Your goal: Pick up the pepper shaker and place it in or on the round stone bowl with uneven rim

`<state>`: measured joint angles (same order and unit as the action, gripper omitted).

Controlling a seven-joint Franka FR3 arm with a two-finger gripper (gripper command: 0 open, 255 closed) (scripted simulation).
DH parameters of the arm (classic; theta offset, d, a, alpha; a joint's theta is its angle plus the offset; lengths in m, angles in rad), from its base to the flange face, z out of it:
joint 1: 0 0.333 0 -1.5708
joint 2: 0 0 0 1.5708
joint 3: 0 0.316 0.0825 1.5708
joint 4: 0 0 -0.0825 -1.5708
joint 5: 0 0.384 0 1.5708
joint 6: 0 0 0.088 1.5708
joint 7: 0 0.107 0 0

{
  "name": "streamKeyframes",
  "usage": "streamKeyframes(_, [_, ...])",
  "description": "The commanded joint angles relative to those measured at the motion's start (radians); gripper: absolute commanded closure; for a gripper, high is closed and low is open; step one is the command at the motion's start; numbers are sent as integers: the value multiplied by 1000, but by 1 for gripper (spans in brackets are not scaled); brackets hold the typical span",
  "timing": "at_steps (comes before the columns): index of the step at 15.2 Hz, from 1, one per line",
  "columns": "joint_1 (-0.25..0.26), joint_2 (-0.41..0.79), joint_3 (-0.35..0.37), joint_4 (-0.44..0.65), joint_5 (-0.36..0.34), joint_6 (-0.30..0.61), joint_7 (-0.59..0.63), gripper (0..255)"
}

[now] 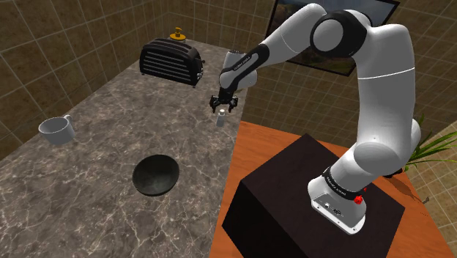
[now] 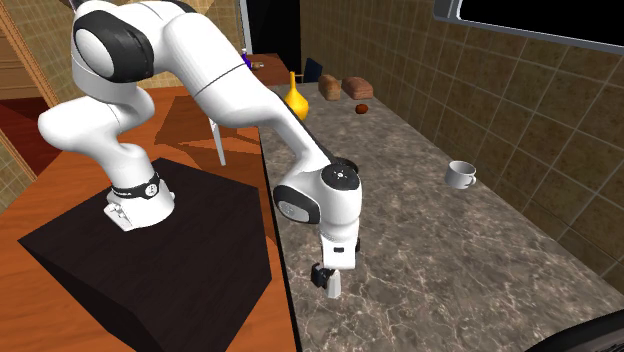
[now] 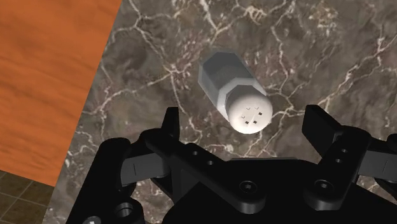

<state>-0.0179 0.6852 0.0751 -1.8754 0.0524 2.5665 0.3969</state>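
Pepper shaker point(image 3: 236, 95) risks, taken from the biggest thing down. The marble countertop point(image 1: 95, 132) ends just beside it, with an orange wooden surface point(image 3: 51, 76) past that edge, so a sideways knock could likely roll it off the counter.

The dark round bowl point(image 1: 138, 170) lies well apart from it, toward the shoulder view's lower left. That makes for a long carry, on which a shallow pinch might let it slip.

The gripper point(image 3: 245, 121) hovers right over the shaker, its fingers spread wide on either side of the cap and touching nothing. Coming down off-centre, one finger could land on the cap and topple it. Closing on the rounded cap instead of the faceted grey body could squeeze it out.

It stands upright on the counter near the edge. Its long axis is vertical, and its white, holed cap points straight up at the gripper.
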Motion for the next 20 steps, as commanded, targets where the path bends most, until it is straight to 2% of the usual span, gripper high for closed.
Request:
streamKeyframes(1, [0,0,0,0,0,0,0,0])
streamKeyframes(2, [0,0,0,0,0,0,0,0])
streamKeyframes(3, [0,0,0,0,0,0,0,255])
streamKeyframes(12, [0,0,0,0,0,0,0,255])
streamKeyframes(20, [-3,-88,2,-20,2,-68,4,255])
